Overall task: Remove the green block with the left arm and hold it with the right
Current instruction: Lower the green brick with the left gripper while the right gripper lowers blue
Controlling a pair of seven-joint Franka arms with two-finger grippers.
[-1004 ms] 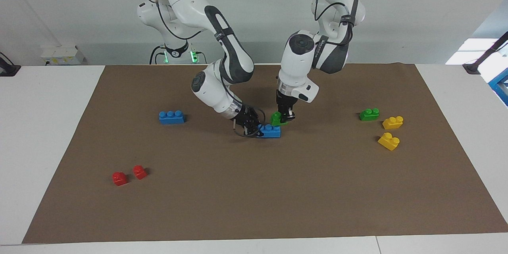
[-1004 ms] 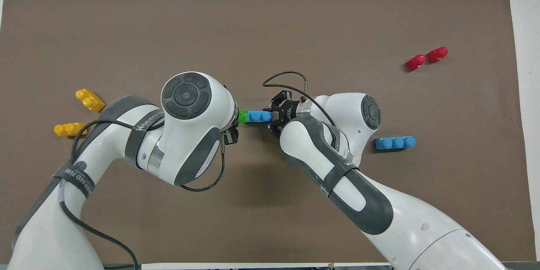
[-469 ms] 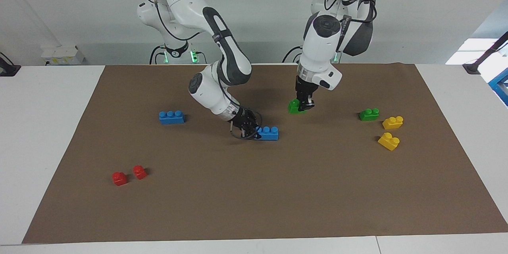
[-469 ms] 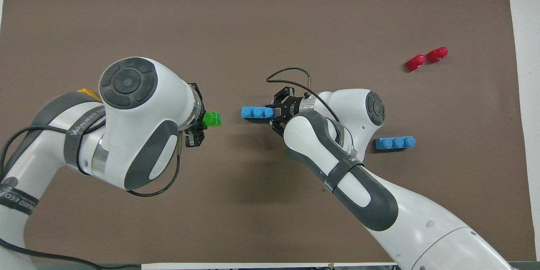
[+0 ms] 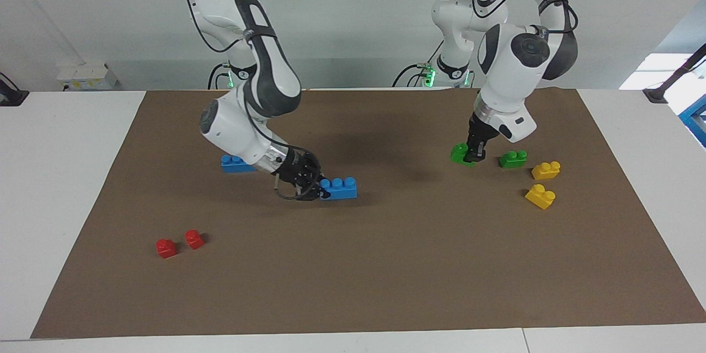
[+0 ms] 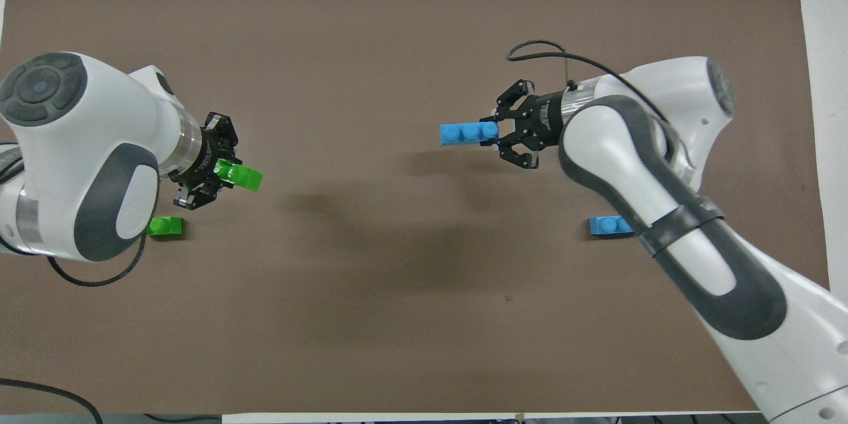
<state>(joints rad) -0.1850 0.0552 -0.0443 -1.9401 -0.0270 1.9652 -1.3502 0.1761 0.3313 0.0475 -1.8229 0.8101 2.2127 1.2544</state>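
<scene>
My left gripper (image 5: 475,154) (image 6: 227,173) is shut on the green block (image 5: 460,153) (image 6: 244,177), which hangs tilted over the mat close to a second green brick (image 5: 513,159) (image 6: 165,226) lying there. The green block is apart from the blue brick. My right gripper (image 5: 316,189) (image 6: 501,133) is shut on one end of a three-stud blue brick (image 5: 340,188) (image 6: 466,134) and holds it level above the mat's middle, toward the right arm's end.
Two yellow bricks (image 5: 546,170) (image 5: 540,196) lie beside the second green brick at the left arm's end. Another blue brick (image 5: 234,164) (image 6: 608,226) is partly hidden by the right arm. Two red bricks (image 5: 166,247) (image 5: 193,239) lie on the brown mat (image 5: 386,276).
The green block has come off the blue brick. My left gripper carried it toward the left arm's end, and my right gripper drew the blue brick toward the right arm's end.
</scene>
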